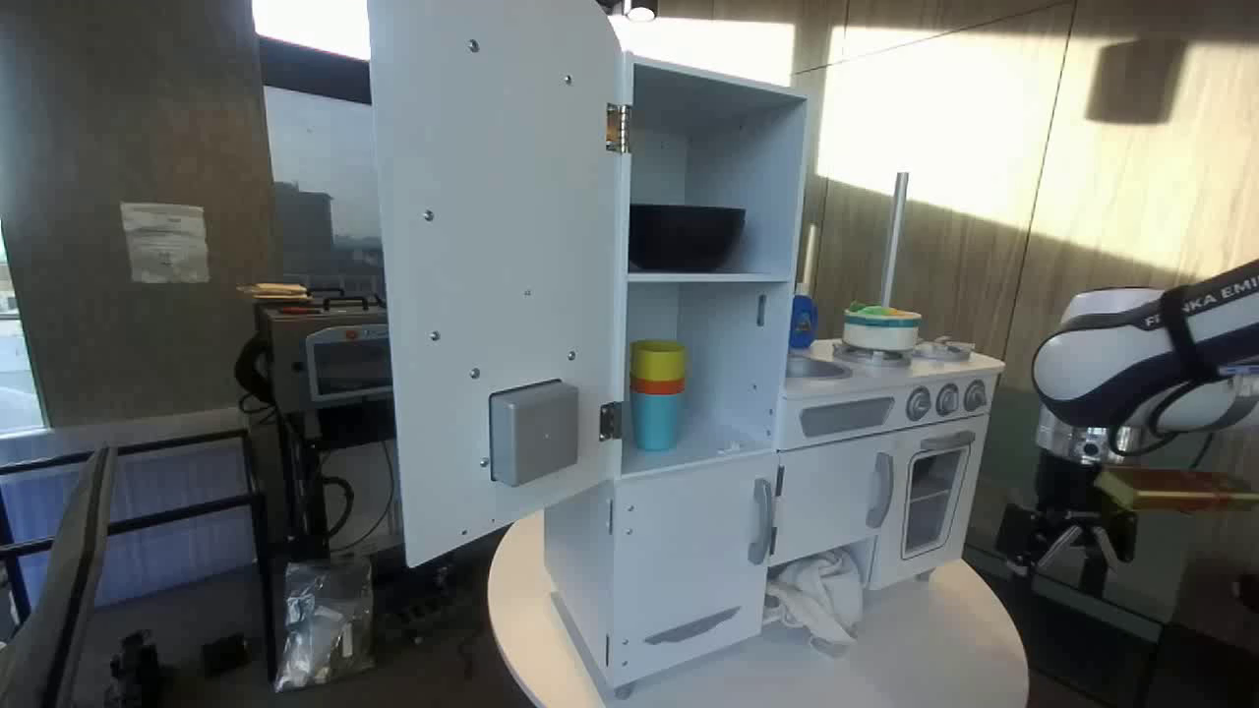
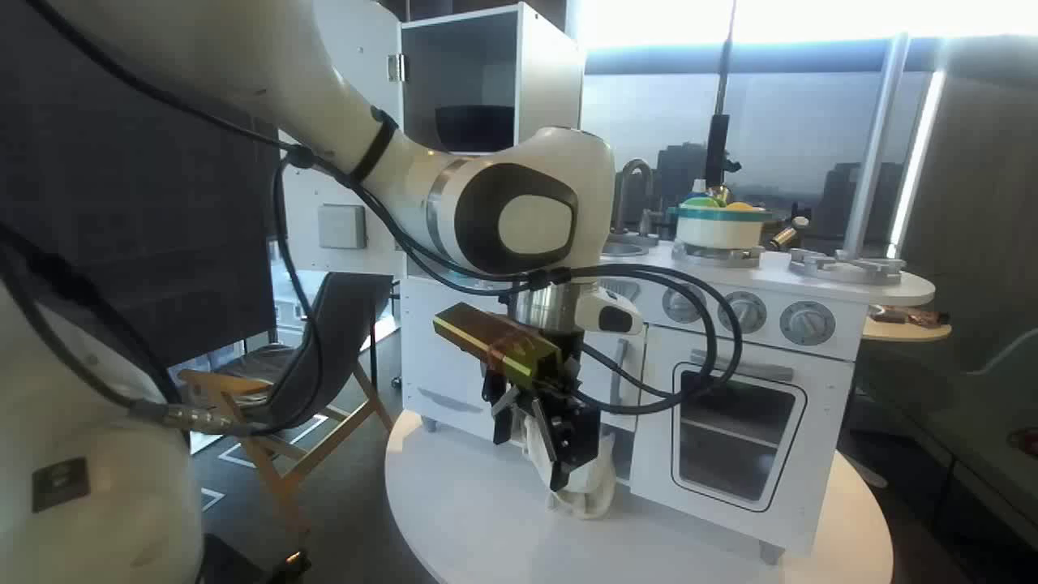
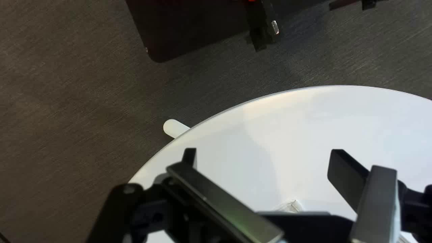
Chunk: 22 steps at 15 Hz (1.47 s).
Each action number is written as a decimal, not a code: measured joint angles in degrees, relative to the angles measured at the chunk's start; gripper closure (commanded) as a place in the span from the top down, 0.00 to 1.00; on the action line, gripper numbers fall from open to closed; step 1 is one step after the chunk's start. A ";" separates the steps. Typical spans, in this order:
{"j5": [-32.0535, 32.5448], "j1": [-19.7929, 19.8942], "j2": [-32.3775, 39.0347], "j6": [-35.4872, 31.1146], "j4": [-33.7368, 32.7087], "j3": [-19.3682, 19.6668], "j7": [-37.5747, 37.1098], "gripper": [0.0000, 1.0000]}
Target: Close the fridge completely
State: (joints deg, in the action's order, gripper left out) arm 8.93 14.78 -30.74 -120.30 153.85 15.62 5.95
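The tall white fridge stands on a round table; it also shows in an exterior view behind the arm. Its upper door is wide open, swung outward, with its inner face and a grey box showing. The door is partly hidden by the arm in an exterior view. The lower fridge door is shut. My gripper points down, apart from the fridge, in front of the stove side. In the wrist view the gripper is open and empty. The fridge is out of the wrist view.
A black bowl and stacked cups sit on the fridge shelves. The white stove carries a pot. A pale cloth hangs below it onto the table. A chair stands beside the table.
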 measured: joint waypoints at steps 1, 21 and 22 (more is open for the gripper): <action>0.00 0.00 -0.01 -0.01 -0.01 -0.01 0.00 1.00; -2.80 -1.84 0.05 -0.39 1.50 -2.95 -1.34 1.00; -3.54 -2.79 -0.42 -0.53 1.98 -4.78 -2.57 1.00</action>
State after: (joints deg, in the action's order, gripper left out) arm 5.39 11.99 -31.16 -120.83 155.83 10.85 3.38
